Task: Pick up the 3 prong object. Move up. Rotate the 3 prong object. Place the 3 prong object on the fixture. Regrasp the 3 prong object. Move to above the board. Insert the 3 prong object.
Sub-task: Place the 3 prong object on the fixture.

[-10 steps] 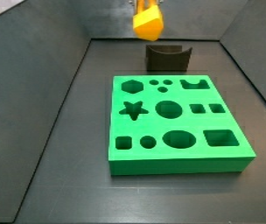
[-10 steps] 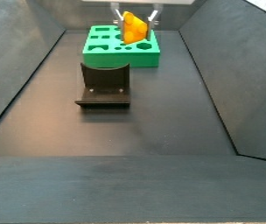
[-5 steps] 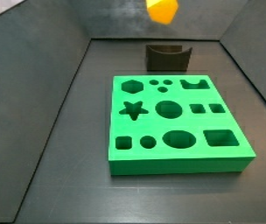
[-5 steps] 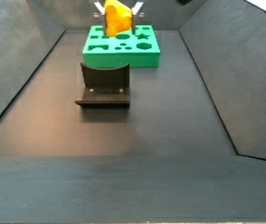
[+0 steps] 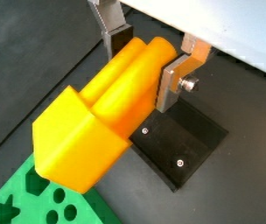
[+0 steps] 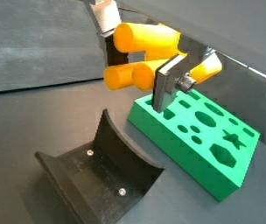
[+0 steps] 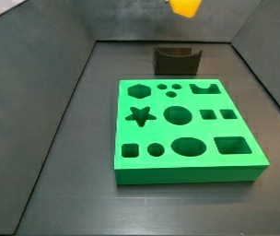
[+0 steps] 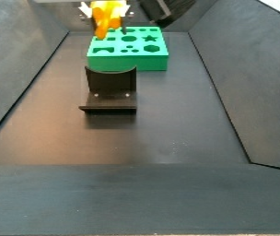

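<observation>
Floor: flat matte dark grey floor [image 7: 69,198], bare, faint sheen.
Walls: sloping dark grey side panels [image 8: 247,69] hemming the floor in both side views.
Back: mottled grey rear panel [image 7: 118,18].
Light: soft, even.

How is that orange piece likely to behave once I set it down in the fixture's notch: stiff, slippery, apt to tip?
The orange piece looks like rigid moulded plastic, so it probably won't flex. Its faces look smooth and glossy, so it may slide between the claw pads if the grip loosens. Its prongs look rounded, so it could roll or tip in the fixture unless seated squarely.
</observation>
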Robot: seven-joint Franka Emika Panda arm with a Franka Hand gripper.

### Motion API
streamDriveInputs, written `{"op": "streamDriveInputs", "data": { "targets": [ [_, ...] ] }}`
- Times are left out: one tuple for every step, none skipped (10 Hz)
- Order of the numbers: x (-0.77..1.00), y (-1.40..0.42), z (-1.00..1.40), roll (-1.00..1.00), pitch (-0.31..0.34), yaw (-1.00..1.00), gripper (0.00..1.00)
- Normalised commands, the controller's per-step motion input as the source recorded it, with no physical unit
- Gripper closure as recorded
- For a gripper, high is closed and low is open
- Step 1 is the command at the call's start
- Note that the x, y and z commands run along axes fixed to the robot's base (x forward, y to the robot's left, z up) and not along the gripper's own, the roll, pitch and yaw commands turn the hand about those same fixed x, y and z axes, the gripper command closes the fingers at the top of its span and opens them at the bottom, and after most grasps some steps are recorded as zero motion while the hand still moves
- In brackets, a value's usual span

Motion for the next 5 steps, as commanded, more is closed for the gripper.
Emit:
{"op": "streamDriveInputs", "data": {
  "targets": [
    [0.09, 0.06, -1.0, -1.0, 0.019, -0.12, 1.0],
    [0.09, 0.07, -1.0, -1.0, -0.004, -0.12, 1.0],
    [0.1, 0.07, -1.0, -1.0, -0.004, -0.12, 1.0],
    [0.11, 0.07, -1.0, -1.0, 0.018, -0.12, 1.0],
    [0.12, 0.08, -1.0, -1.0, 0.035, -0.13, 1.0]
  ]
}}
